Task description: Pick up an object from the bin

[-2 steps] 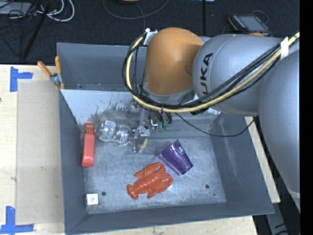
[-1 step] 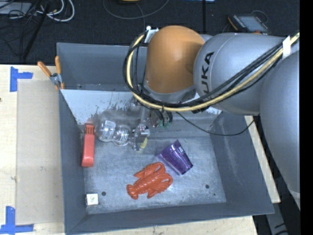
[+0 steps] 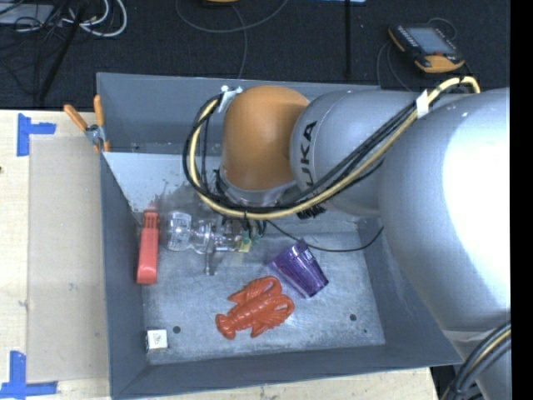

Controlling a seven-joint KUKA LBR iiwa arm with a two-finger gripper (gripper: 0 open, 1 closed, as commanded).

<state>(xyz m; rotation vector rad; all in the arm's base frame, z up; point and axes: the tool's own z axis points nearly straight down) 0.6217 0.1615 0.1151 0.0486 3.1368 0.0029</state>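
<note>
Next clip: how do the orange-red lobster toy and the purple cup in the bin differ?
Colour: the lobster toy is opaque orange-red, while the purple cup looks translucent. Shape: the lobster toy is flat and knobbly with claws, the purple cup smooth and tapered. Pose: the lobster toy lies flat, the purple cup is tipped on its side. Both rest close together on the bin floor.

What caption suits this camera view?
Gripper low in the bin beside a clear plastic piece, red lobster toy and purple cup nearby.
</note>
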